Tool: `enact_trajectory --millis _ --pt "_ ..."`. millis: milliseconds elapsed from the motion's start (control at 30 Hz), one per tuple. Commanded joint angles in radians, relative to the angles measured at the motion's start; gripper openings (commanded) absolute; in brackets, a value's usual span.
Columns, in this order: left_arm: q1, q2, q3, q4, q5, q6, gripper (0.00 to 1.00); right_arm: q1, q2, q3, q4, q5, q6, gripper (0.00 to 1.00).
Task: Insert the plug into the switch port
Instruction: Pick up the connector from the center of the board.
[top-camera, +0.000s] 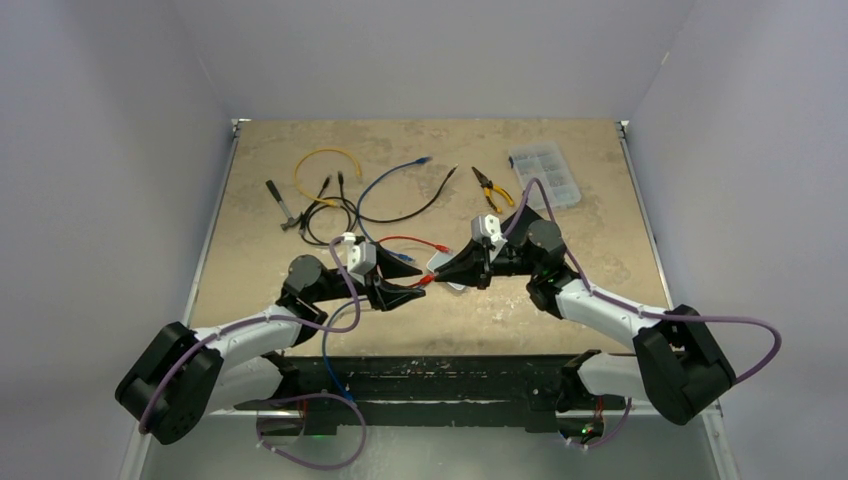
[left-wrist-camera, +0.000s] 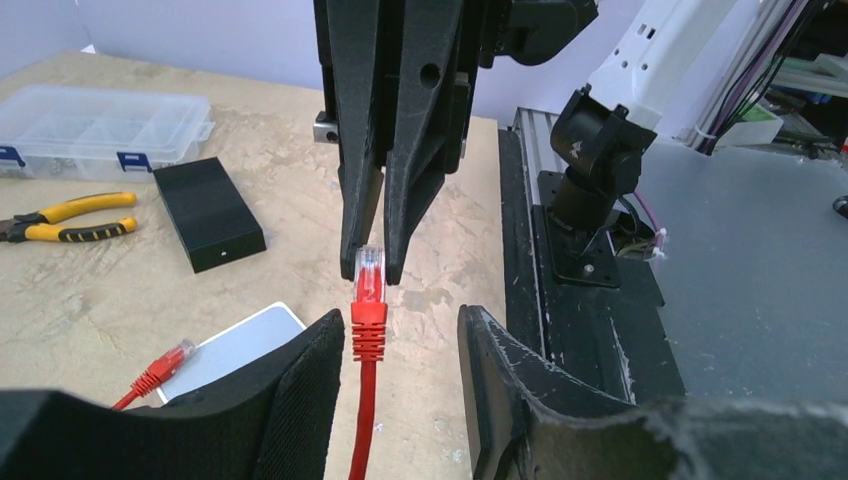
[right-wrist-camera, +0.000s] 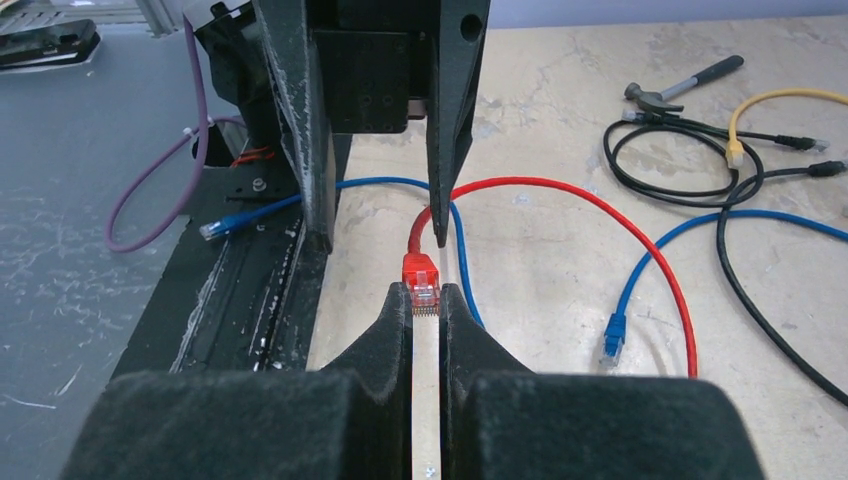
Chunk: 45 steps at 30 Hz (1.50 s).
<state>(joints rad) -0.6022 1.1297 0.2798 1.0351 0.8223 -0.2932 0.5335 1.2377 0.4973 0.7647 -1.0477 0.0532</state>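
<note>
The left end effector (left-wrist-camera: 400, 322) is partway open. Its two padded fingers (left-wrist-camera: 300, 400) stand on either side of the red cable (left-wrist-camera: 362, 420) just behind the plug, with a clear gap on one side, so it grips nothing. The plug (right-wrist-camera: 420, 272) hangs in the air above the tabletop (top-camera: 480, 320), between the two arms near the middle of the near half. Its red boot points toward the left arm and its clear tip toward the right. The right end effector (right-wrist-camera: 424, 292) is closed narrow on that clear tip and holds the plug level.

Just beside and below this, the switch (left-wrist-camera: 240, 345), a flat white box, lies on the tabletop. A second red plug (left-wrist-camera: 165, 365) is at its edge, but whether that one is seated cannot be told, and the ports are hidden.

Across the far half, from left to right, lie:
- a hammer (top-camera: 283, 208)
- a yellow cable (top-camera: 325, 158) looped over black cables (top-camera: 330, 212)
- a blue cable (top-camera: 395, 175), which runs forward to near the switch
- a pair of yellow-handled pliers (top-camera: 492, 188)
- a clear compartment box (top-camera: 545, 175)

In the left wrist view, a small black box (left-wrist-camera: 210, 213) lies flat between the pliers and the switch.
</note>
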Motion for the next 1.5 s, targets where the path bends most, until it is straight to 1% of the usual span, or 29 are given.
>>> enact_trajectory --millis 0,200,400,533,833,1200,1333,1367,1400,1467 --pt "0.004 0.004 0.033 -0.047 0.002 0.057 0.43 0.0 -0.01 0.042 0.024 -0.032 -0.018 0.0" --pt "0.002 0.035 0.039 -0.067 0.006 0.075 0.41 0.0 -0.013 0.035 0.048 -0.04 -0.003 0.0" --pt "-0.001 0.083 0.044 0.001 0.021 0.043 0.36 0.0 -0.015 0.029 0.069 -0.049 0.011 0.0" --pt "-0.007 0.093 0.048 0.015 0.021 0.037 0.33 0.0 -0.014 0.023 0.077 -0.05 0.015 0.0" --pt "-0.026 0.095 0.048 0.038 0.014 0.028 0.31 -0.001 -0.007 0.023 0.091 -0.059 0.023 0.0" --pt "-0.027 0.074 0.04 0.024 -0.001 0.03 0.12 -0.001 -0.004 0.018 0.084 -0.054 0.022 0.0" --pt "-0.027 0.016 0.037 -0.062 -0.037 0.066 0.08 -0.001 -0.011 0.015 0.065 -0.045 0.011 0.0" --pt "-0.028 -0.001 0.038 -0.089 -0.049 0.076 0.06 -0.001 -0.013 0.015 0.063 -0.041 0.01 0.0" --pt "-0.028 -0.021 0.038 -0.114 -0.06 0.087 0.01 -0.001 -0.016 0.014 0.061 -0.039 0.007 0.0" --pt "-0.028 -0.058 0.037 -0.161 -0.085 0.107 0.0 -0.001 -0.018 0.014 0.056 -0.034 0.004 0.0"
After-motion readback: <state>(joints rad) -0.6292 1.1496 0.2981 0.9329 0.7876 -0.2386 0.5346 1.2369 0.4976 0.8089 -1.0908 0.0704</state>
